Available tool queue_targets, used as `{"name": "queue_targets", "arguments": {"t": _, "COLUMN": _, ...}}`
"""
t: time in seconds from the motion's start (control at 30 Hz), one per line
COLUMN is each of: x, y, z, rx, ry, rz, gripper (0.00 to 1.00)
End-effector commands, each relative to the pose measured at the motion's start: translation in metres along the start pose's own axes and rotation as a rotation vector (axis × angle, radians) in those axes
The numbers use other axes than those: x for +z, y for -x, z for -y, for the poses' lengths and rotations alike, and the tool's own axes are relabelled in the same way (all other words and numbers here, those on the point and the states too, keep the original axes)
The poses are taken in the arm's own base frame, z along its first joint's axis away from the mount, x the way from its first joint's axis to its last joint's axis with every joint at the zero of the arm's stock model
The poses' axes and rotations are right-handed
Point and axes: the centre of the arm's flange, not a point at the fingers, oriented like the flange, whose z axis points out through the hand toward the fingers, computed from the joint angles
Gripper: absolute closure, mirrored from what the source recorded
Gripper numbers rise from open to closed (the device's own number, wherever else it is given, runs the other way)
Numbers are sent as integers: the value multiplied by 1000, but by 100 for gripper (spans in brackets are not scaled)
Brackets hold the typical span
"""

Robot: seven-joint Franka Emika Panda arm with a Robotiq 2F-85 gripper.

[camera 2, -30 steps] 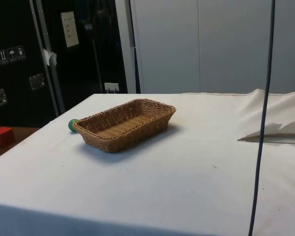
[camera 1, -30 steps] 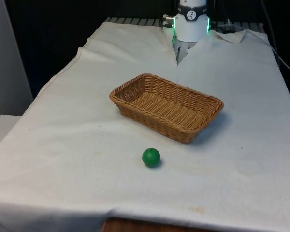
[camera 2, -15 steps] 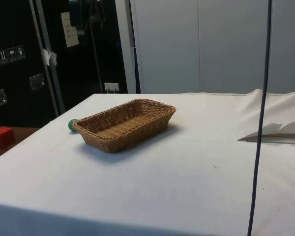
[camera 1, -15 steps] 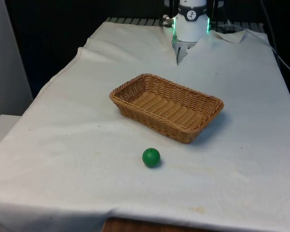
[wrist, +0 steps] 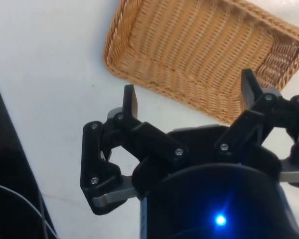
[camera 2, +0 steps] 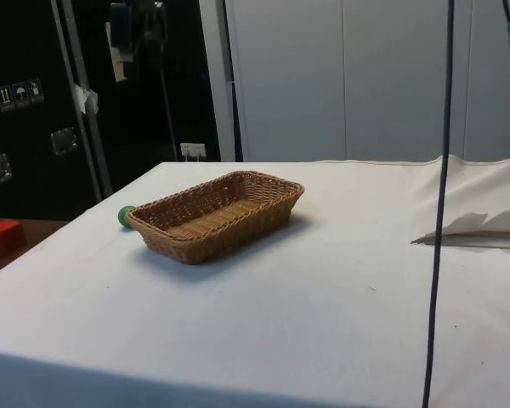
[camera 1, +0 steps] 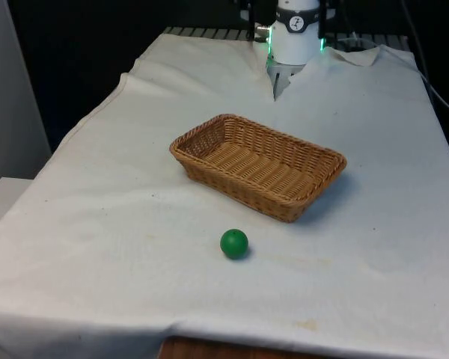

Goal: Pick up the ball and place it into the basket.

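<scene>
I see the green ball resting on the counter near its front edge, apart from the basket. The wicker basket sits mid-counter and holds 0 items. In the wrist view, the tool hangs above the basket's rim, its 2 fingers spread wide, gripping nothing.

No wording or number can be read. The dark cabinet front carries small white handling pictograms at its 9 o'clock edge and a pale paper notice toward 12 o'clock, its print illegible.
</scene>
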Motion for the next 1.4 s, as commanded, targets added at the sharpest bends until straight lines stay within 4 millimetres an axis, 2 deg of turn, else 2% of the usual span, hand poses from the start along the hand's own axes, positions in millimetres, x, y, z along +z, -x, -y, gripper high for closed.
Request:
{"name": "queue_targets", "arguments": {"t": 0.0, "x": 2, "y": -5, "z": -3, "rx": -4, "ry": -16, "rz": -4, "gripper": 0}}
{"name": "queue_targets", "arguments": {"t": 0.13, "x": 4, "y": -9, "z": -7, "rx": -3, "ry": -14, "rz": -12, "gripper": 0}}
{"name": "queue_targets", "arguments": {"t": 0.4, "x": 27, "y": -26, "z": -27, "rx": -1, "ry": -34, "rz": -22, "gripper": 0}}
{"name": "queue_targets", "arguments": {"t": 0.43, "x": 25, "y": -25, "z": -26, "rx": 0, "ry": -28, "rz": -20, "gripper": 0}}
{"name": "queue_targets", "arguments": {"t": 0.47, "x": 33, "y": -29, "z": -30, "rx": 2, "ry": -34, "rz": -25, "gripper": 0}}
{"name": "queue_targets", "arguments": {"t": 0.67, "x": 51, "y": -33, "z": -39, "rx": 18, "ry": -22, "rz": -34, "gripper": 0}}
{"name": "queue_targets", "arguments": {"t": 0.7, "x": 49, "y": -32, "z": -38, "rx": 17, "ry": -17, "rz": -31, "gripper": 0}}
{"name": "queue_targets", "arguments": {"t": 0.97, "x": 83, "y": -39, "z": -52, "rx": 40, "ry": 10, "rz": -61, "gripper": 0}}
{"name": "queue_targets", "arguments": {"t": 1.0, "x": 79, "y": -37, "z": -51, "rx": 40, "ry": 14, "rz": -54, "gripper": 0}}
{"name": "queue_targets", "arguments": {"t": 1.23, "x": 108, "y": -42, "z": -61, "rx": 53, "ry": 25, "rz": -82, "gripper": 0}}
{"name": "queue_targets", "arguments": {"t": 1.27, "x": 105, "y": -40, "z": -59, "rx": 51, "ry": 31, "rz": -77, "gripper": 0}}
{"name": "queue_targets", "arguments": {"t": 1.37, "x": 122, "y": -46, "z": -63, "rx": 56, "ry": 28, "rz": -94, "gripper": 0}}
